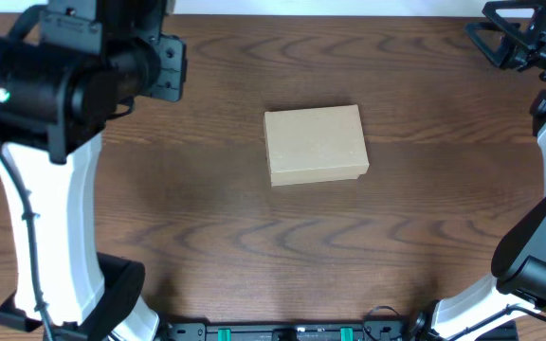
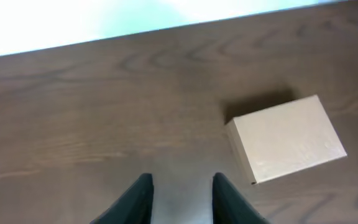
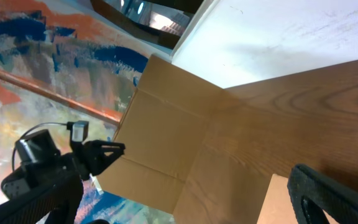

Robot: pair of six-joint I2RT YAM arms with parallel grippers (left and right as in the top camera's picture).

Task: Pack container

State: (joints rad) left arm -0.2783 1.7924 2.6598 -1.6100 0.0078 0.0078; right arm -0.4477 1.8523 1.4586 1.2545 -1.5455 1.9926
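The dark wood bench (image 1: pixel 207 189) carried the container (image 1: pixel 315 144), a plain tan cardboard box lying flat near its middle with the lid down. It looked light and fairly stiff, though its thin walls would likely dent, so a gentle hold across the short sides seemed best. The left hand (image 2: pixel 182 180) hung near it, fingers narrowly parted and empty; the right hand (image 3: pixel 185 177) gaped wide, well apart

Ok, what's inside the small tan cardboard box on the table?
The small tan cardboard box is closed, so any contents are hidden. Nothing lies on top of it.
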